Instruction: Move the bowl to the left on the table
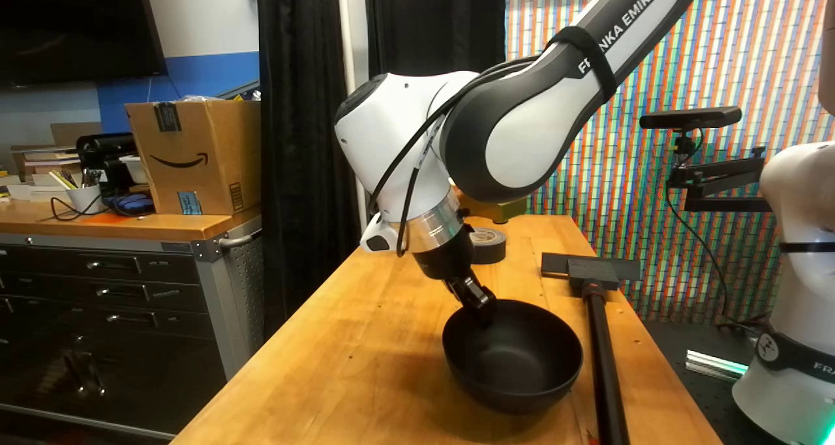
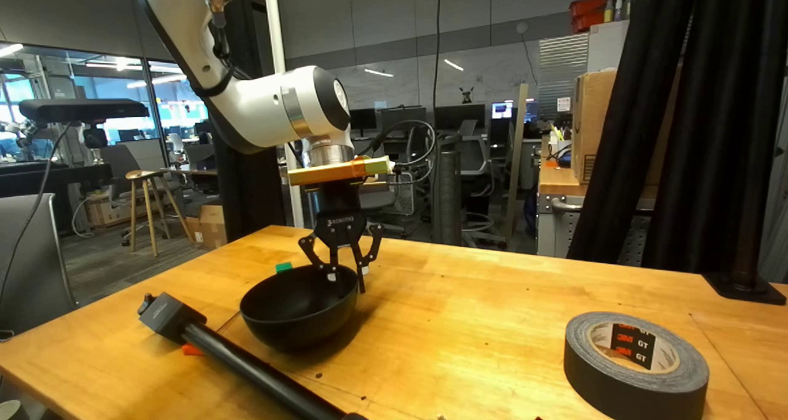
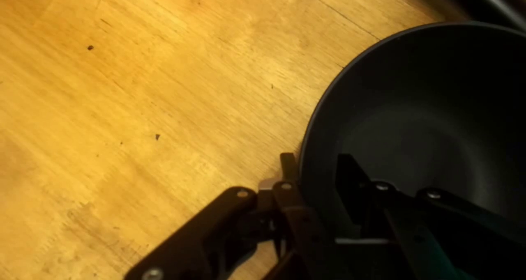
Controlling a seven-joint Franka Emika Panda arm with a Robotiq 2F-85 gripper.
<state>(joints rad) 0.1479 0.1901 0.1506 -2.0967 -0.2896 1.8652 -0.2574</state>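
A black bowl stands upright on the wooden table. It shows in both exterior views (image 1: 515, 370) (image 2: 292, 327) and fills the right side of the wrist view (image 3: 411, 87). My gripper is low at the bowl's far-left rim in exterior view 1 and at its right, far-side rim in exterior view 2. In the wrist view my gripper (image 3: 314, 165) has its fingers apart, one outside the rim and one inside the bowl. The rim passes between them, close to the outer finger, with a gap to the inner finger. Whether the outer finger touches the rim cannot be told.
The wooden table (image 1: 346, 367) extends around the bowl. A black pole with a flat head (image 1: 603, 360) lies close beside the bowl, also seen in an exterior view (image 2: 258, 367). A grey tape roll (image 2: 634, 383) lies on the table. A small green object (image 2: 284, 266) shows behind the bowl.
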